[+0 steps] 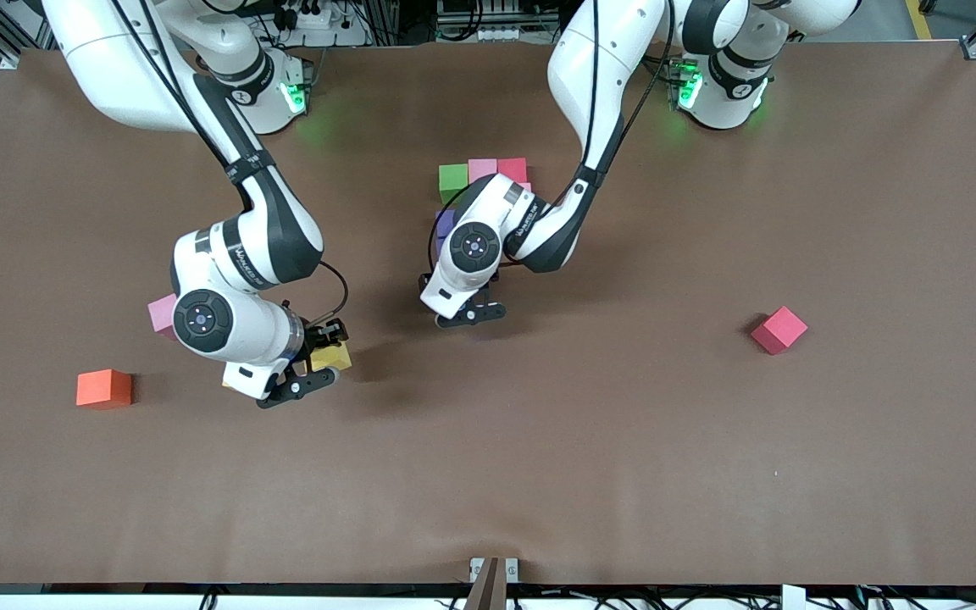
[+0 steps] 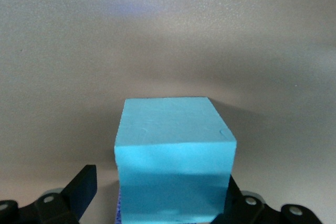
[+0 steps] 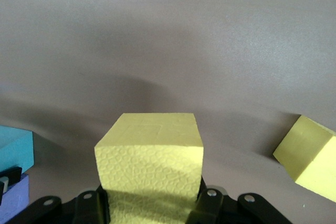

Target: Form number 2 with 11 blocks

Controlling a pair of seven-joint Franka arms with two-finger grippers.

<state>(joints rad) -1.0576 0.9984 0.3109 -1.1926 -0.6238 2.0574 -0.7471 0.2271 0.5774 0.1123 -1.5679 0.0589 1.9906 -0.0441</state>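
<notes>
The right claw [image 3: 149, 203] grasps a yellow block [image 3: 150, 158] above the surface [image 1: 623, 440], while the left claw [image 2: 157, 203] stands released around a cyan block [image 2: 173, 156].

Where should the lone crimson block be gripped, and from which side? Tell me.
Come straight down from above and pinch the crimson block on two opposite side faces. It lies flat and alone on the table, turned askew to the table's edges, so rotate the claw to meet its flat faces, not its corners.
</notes>
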